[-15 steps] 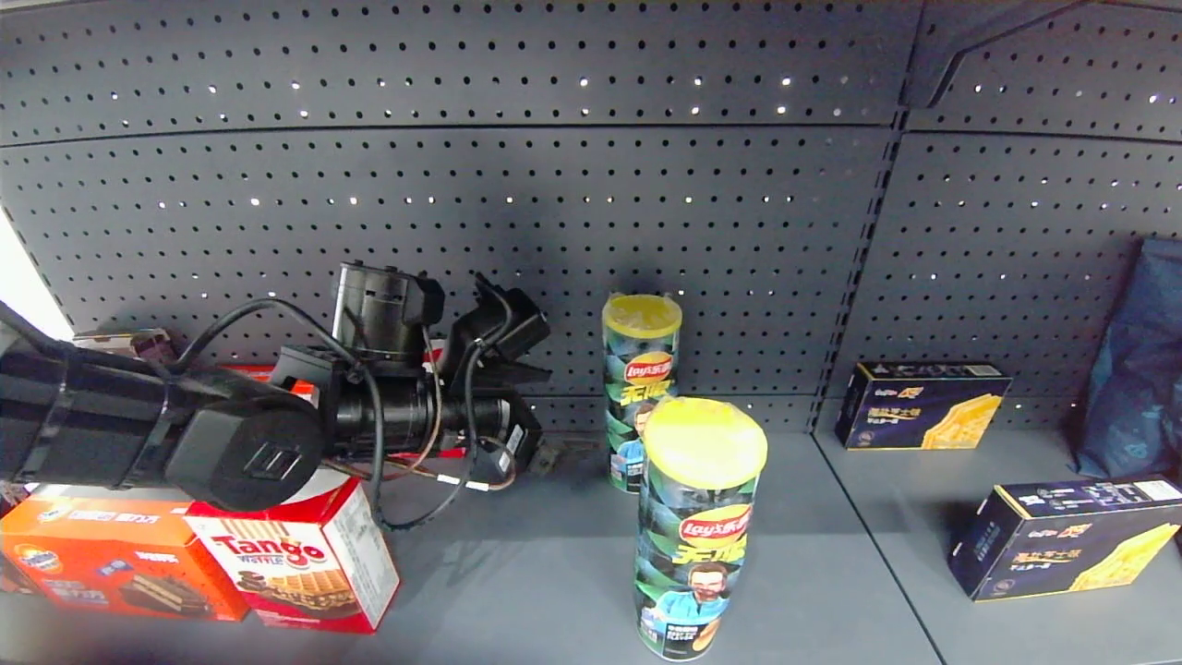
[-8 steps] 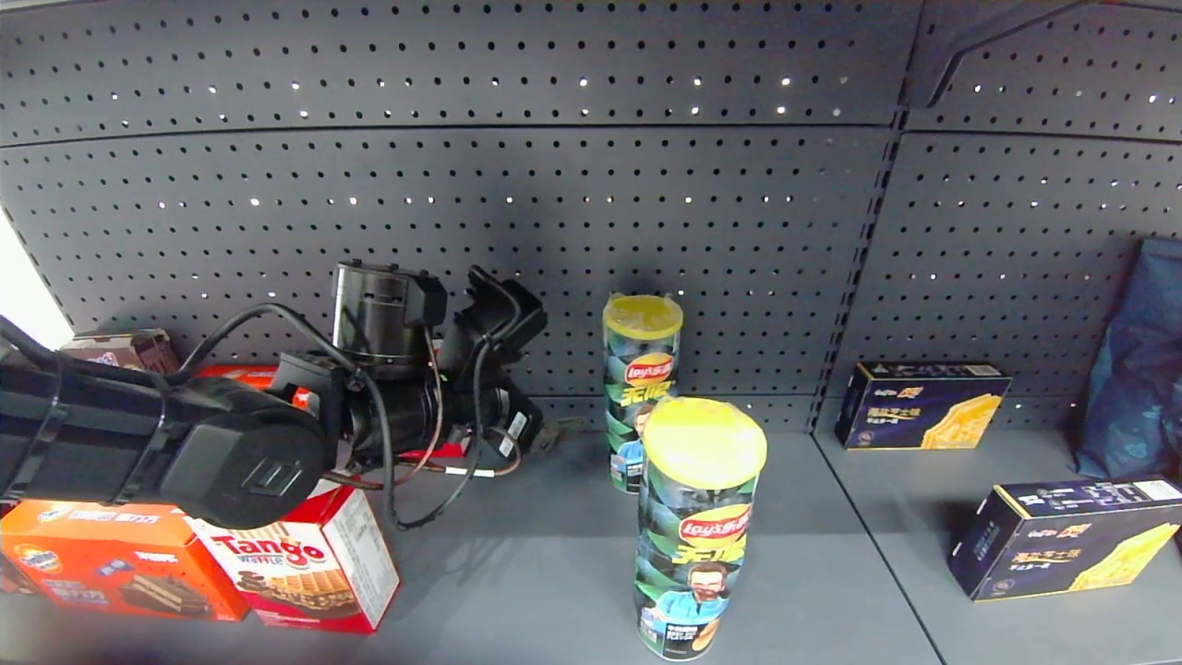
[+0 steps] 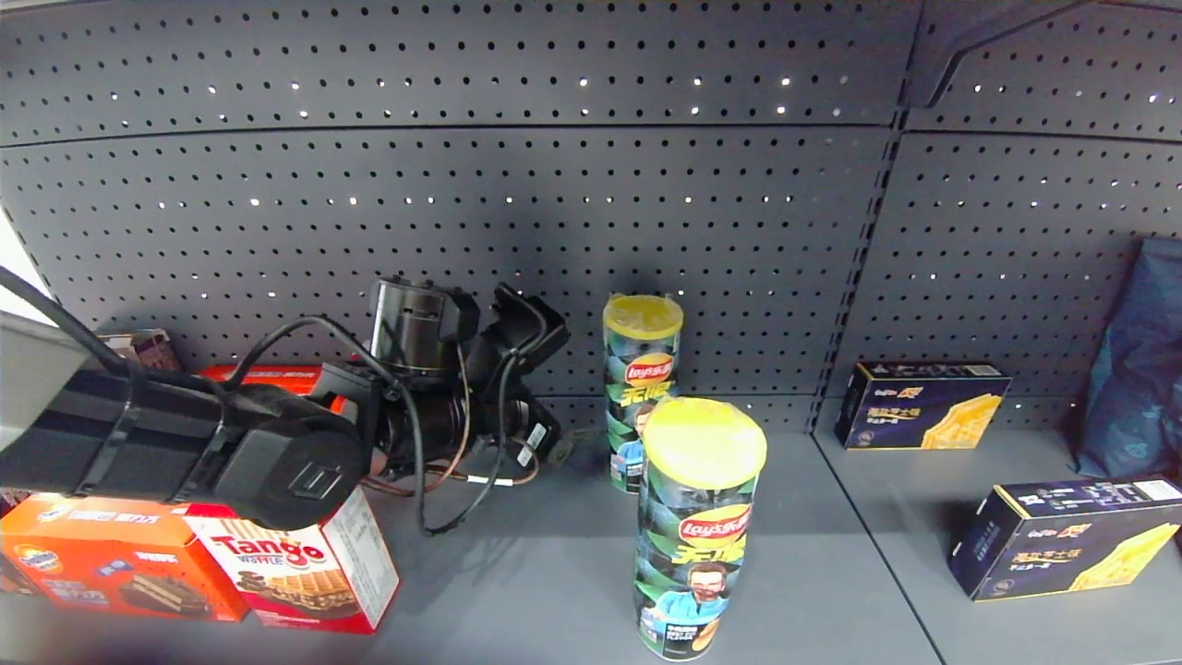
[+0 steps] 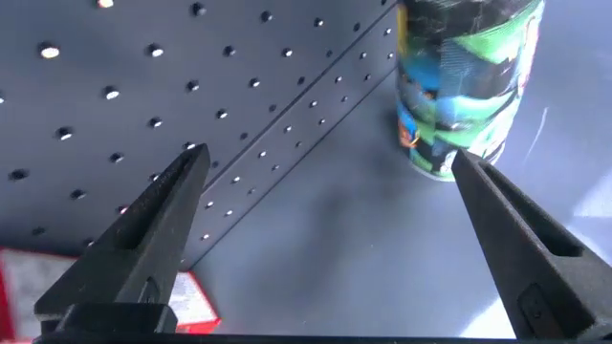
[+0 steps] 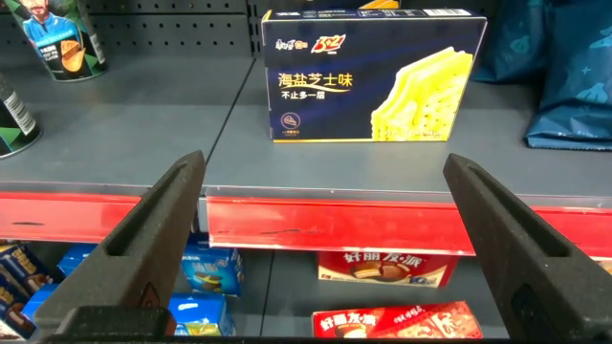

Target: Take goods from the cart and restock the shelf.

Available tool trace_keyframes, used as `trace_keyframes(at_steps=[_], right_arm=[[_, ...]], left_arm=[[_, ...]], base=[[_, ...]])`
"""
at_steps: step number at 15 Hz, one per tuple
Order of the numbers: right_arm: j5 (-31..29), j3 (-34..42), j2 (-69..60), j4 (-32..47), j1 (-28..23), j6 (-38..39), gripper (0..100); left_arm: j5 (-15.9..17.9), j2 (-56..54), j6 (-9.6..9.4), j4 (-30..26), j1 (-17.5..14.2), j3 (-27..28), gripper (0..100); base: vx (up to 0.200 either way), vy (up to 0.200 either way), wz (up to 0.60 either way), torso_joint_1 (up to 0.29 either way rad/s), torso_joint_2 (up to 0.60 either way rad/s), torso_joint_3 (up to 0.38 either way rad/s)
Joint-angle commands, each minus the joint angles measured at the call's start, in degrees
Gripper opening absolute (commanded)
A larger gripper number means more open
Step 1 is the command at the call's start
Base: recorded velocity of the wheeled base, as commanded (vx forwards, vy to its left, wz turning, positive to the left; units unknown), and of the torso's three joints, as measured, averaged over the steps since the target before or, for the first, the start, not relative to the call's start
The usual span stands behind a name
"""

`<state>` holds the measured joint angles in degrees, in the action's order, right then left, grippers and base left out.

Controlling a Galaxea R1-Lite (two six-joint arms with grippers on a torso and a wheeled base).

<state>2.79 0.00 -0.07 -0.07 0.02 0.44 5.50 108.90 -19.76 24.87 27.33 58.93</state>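
Partly hidden items come first: the left arm crosses above the orange snack box (image 3: 111, 568) and the red-and-white wafer box (image 3: 305, 573), covering their rear edges, and a red box (image 3: 268, 374) behind the arm shows as a narrow strip, type not determinable. A blue bag (image 3: 1136, 369) is cut off at the right edge of the head view. The left hand (image 4: 330, 248) is low over the shelf (image 3: 536, 573), close to the pegboard back panel (image 3: 554, 212) and just beside the rear chip can (image 3: 641, 388), apart from it; its fingers are spread wide and hold nothing. In the left wrist view the top of that can is cut off. The right hand (image 5: 325, 248) is in front of the shelf edge, facing a red price strip (image 5: 335, 225), fingers spread wide and empty; goods on the lower level behind it are partly covered. Both cans stand upright with yellow lids and dark green-and-blue printed walls. The front chip can (image 3: 699, 526) stands nearer the shelf edge, just in front of the rear one. Two dark blue cracker boxes (image 3: 919, 405) (image 3: 1071, 536) with yellow graphics lie on the right-hand section, well apart from the cans.
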Motion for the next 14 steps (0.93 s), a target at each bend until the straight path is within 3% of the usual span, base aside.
trace_keyframes(at_steps=[1,9,14], right_arm=[[0.02,0.0,0.07,-0.01,0.06,0.0,100],[0.02,0.0,0.07,-0.01,0.06,0.0,100],[0.02,0.0,0.07,-0.01,0.06,0.0,100]], left_arm=[[-0.22,2.02,0.07,0.0,0.44,1.1,100],[-1.1,3.07,0.16,0.18,0.62,1.63,100],[-3.48,3.25,0.07,0.09,-0.17,3.39,100]], base=[[0.0,0.0,0.0,0.0,0.0,0.0],[0.0,0.0,0.0,0.0,0.0,0.0],[0.0,0.0,0.0,0.0,0.0,0.0]])
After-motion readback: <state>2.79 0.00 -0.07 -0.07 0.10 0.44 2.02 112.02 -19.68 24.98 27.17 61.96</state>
